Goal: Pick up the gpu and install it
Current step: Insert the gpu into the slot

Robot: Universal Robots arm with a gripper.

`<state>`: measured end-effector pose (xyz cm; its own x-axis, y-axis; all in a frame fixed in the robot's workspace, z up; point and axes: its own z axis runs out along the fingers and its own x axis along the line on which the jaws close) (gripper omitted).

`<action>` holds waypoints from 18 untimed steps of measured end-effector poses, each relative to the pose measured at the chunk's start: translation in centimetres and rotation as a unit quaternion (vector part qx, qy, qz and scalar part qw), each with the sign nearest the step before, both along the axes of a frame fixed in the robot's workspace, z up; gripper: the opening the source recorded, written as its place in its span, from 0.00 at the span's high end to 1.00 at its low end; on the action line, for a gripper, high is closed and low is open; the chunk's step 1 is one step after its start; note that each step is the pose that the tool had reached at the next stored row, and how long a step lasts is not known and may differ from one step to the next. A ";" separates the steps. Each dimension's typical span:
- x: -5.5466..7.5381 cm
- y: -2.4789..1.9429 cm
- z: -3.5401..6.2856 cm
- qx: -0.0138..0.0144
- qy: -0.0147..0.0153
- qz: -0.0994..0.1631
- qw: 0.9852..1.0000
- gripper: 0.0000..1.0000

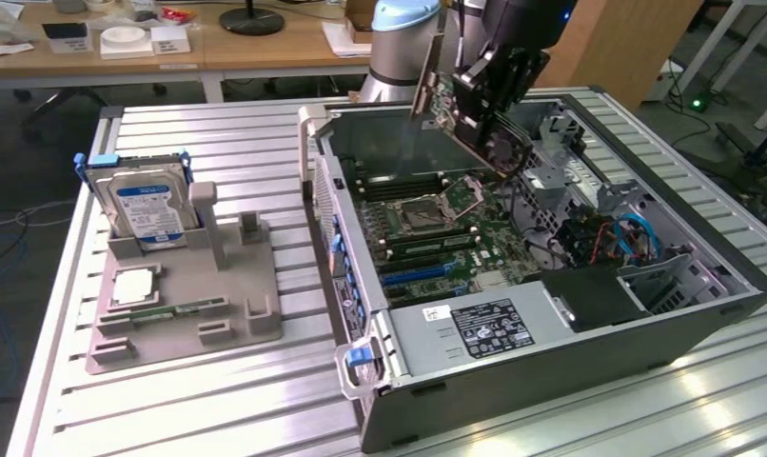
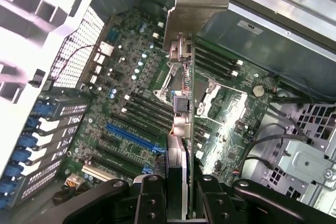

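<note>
Pincer: black robot gripper [image 1: 496,107] pinching the card's top edge
Card: thin dark gpu with pale metal end bracket [image 1: 455,112], held tilted in the air above the green motherboard [image 1: 466,243]
Surroundings: open grey computer case [image 1: 587,354] lying on slatted metal table [image 1: 231,400]

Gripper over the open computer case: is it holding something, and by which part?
Yes. The gripper pinches the gpu, a thin dark expansion card with pale metal end bracket, across its flat faces near one edge.

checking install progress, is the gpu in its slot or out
Out: the gripper holds the gpu tilted above the motherboard, clear of its slots.
</note>
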<state>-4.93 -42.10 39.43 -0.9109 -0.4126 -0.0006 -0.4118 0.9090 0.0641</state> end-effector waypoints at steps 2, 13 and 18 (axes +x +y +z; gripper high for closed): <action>0.0 -0.06 0.00 0.000 0.000 0.008 1.000 0.73; 0.0 -0.41 0.00 0.000 0.000 0.049 0.999 0.73; 0.0 -0.55 0.00 0.000 0.000 0.067 0.998 0.73</action>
<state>-4.94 -42.64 39.43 -0.8477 -0.5306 -0.0006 -0.5295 0.8459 0.0641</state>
